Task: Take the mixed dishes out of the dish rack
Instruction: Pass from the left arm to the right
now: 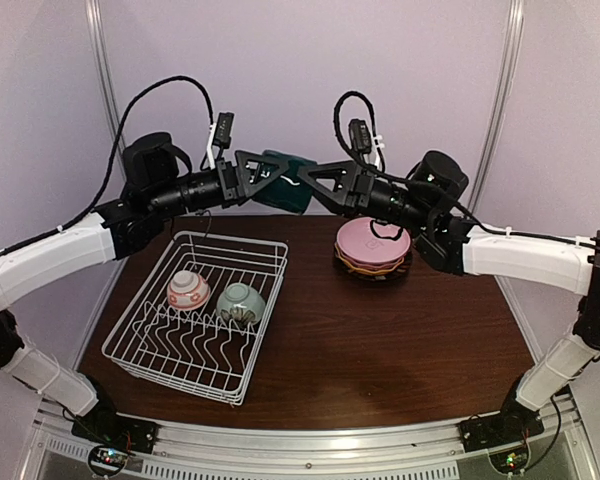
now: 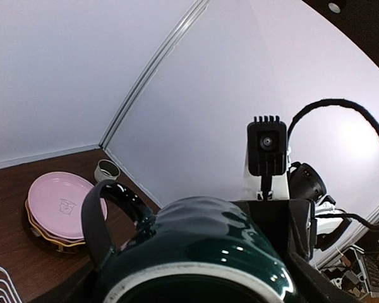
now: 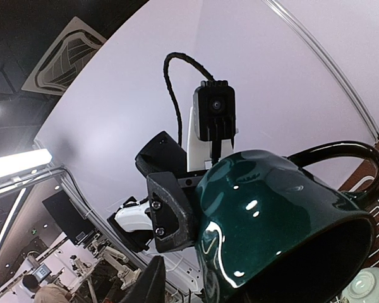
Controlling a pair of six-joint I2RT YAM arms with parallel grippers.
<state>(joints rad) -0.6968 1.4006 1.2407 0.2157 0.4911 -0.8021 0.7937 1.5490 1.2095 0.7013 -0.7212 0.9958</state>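
Observation:
The dark green cup [image 1: 288, 182] hangs in mid-air above the table's back edge, between both grippers. My left gripper [image 1: 272, 172] is shut on its base end; the cup fills the left wrist view [image 2: 202, 246], handle to the left. My right gripper [image 1: 306, 180] sits around the cup's mouth end [image 3: 284, 221], and its visible finger [image 3: 150, 281] stands apart from the cup wall. The white wire dish rack [image 1: 130, 335] at front left holds a white-red patterned bowl [image 1: 188, 290] and a pale green bowl [image 1: 240, 302].
A stack of plates with the light pink one on top [image 1: 372, 245] sits at the back right of the table and shows in the left wrist view [image 2: 60, 202]. A beige-brown cup [image 2: 107, 170] stands behind it by the wall.

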